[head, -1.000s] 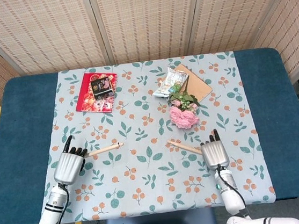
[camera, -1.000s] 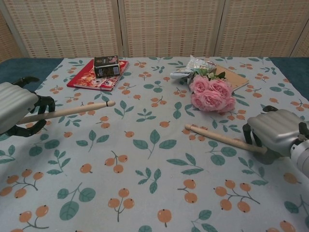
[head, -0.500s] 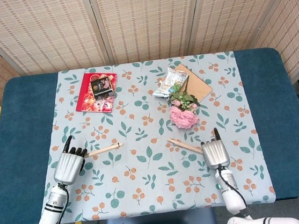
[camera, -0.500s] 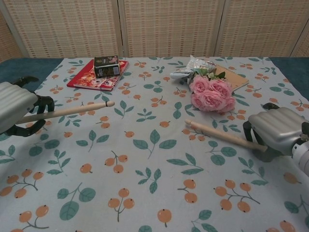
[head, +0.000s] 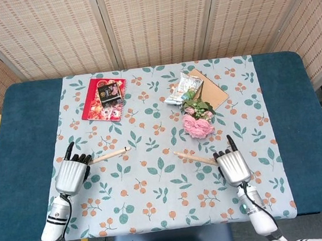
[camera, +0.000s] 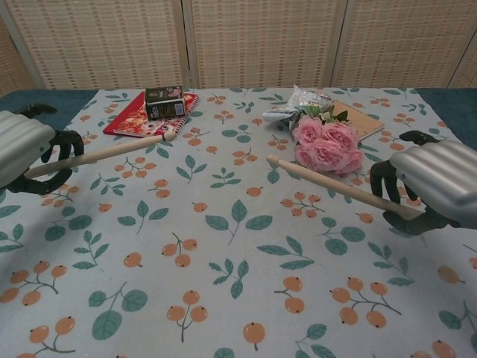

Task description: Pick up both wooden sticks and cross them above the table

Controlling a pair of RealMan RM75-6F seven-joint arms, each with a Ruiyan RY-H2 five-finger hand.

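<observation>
My left hand (head: 71,174) (camera: 26,153) grips one wooden stick (head: 108,155) (camera: 100,154) at its near end; the stick points right and away, lifted off the cloth. Over at the right, my right hand (head: 232,167) (camera: 436,185) holds the other wooden stick (head: 194,157) (camera: 335,186), which slants up and to the left with its tip near the pink flowers. Both sticks hang above the table and their tips stay well apart, uncrossed.
A bunch of pink flowers (head: 197,123) (camera: 326,145) lies just behind the right stick. Behind it are a snack packet (head: 183,88) and a brown notebook (head: 213,89). A red notebook (head: 104,98) (camera: 145,115) with a small box on it sits at the far left.
Both hands have risen, lifting the sticks off the cloth. The right stick's tip has swung up and left toward the flowers; the left stick's tip has lifted toward the red notebook.
</observation>
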